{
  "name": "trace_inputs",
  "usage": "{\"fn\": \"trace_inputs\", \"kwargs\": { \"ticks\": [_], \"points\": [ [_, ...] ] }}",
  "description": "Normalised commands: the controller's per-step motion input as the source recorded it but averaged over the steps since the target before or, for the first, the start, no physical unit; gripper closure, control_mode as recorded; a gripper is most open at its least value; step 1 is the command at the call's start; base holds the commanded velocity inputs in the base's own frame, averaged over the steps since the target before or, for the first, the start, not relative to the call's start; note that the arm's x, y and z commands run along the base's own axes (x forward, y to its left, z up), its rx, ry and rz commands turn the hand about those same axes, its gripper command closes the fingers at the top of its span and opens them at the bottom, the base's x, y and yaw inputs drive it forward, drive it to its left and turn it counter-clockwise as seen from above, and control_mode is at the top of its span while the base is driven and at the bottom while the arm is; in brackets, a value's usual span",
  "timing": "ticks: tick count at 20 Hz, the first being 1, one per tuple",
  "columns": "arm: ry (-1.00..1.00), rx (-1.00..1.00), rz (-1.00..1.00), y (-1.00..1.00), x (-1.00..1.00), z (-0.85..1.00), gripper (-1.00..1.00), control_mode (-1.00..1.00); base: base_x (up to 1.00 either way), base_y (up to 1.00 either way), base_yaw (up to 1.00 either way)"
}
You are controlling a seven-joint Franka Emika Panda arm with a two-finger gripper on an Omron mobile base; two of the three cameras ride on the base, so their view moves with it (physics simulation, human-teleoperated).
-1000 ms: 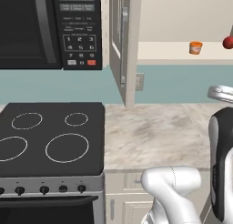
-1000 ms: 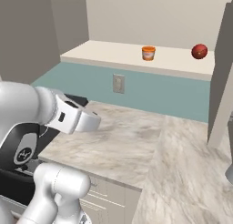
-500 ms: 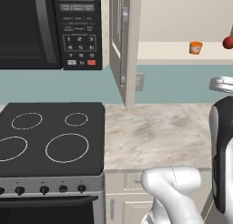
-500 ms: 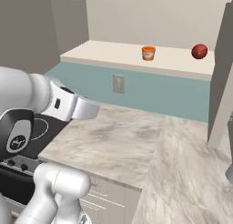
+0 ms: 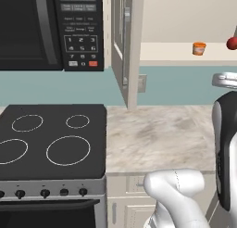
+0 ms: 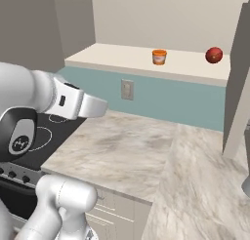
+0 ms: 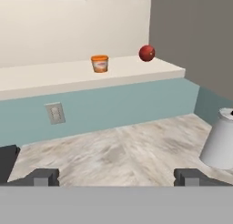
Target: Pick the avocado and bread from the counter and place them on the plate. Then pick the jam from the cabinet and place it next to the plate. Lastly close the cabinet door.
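Note:
The jam (image 7: 146, 53) is a small orange tub on the cabinet (image 5: 185, 23) shelf, left of a round red fruit. It also appears as the jam (image 6: 214, 54) and the jam (image 5: 231, 43). The cabinet door (image 5: 121, 41) stands open, seen edge-on with its silver handle. My gripper (image 7: 117, 176) is open and holds nothing. It hovers over the marble counter (image 7: 118, 155), facing the shelf from well back. The counter (image 5: 157, 134) is bare in front of me. The avocado, bread and plate are out of view.
A round red fruit stands on the shelf right of the jam. A pale grey cylinder (image 7: 220, 141) sits on the counter at the right by a grey wall. A black stove (image 5: 51, 139) and microwave (image 5: 41, 28) lie to the left.
My arm has risen slightly. The gripper stays open. The jam, fruit and door have not moved.

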Motion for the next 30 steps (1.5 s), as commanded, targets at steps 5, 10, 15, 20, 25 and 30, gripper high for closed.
{"fn": "trace_inputs", "kwargs": {
  "ticks": [5, 10, 15, 20, 25, 30],
  "points": [
    [-0.05, 0.0, 0.04, 0.0, 0.3, 0.06, -1.0, -1.0, 0.0, 0.0, 0.0],
    [-0.08, 0.0, 0.01, 0.0, 0.22, 0.2, -1.0, -1.0, 0.0, 0.0, 0.0],
    [-0.05, -0.01, 0.0, 0.0, 0.16, 0.28, -1.0, -1.0, 0.0, 0.0, 0.0],
    [0.0, 0.0, 0.0, 0.0, 0.22, 0.21, -1.0, -1.0, 0.0, 0.0, 0.0],
    [0.0, 0.0, 0.01, -0.03, 0.2, 0.14, -1.0, -1.0, 0.0, 0.0, 0.0],
    [0.03, 0.0, 0.02, -0.07, 0.17, 0.04, -1.0, -1.0, 0.0, 0.0, 0.0]
  ]
}}
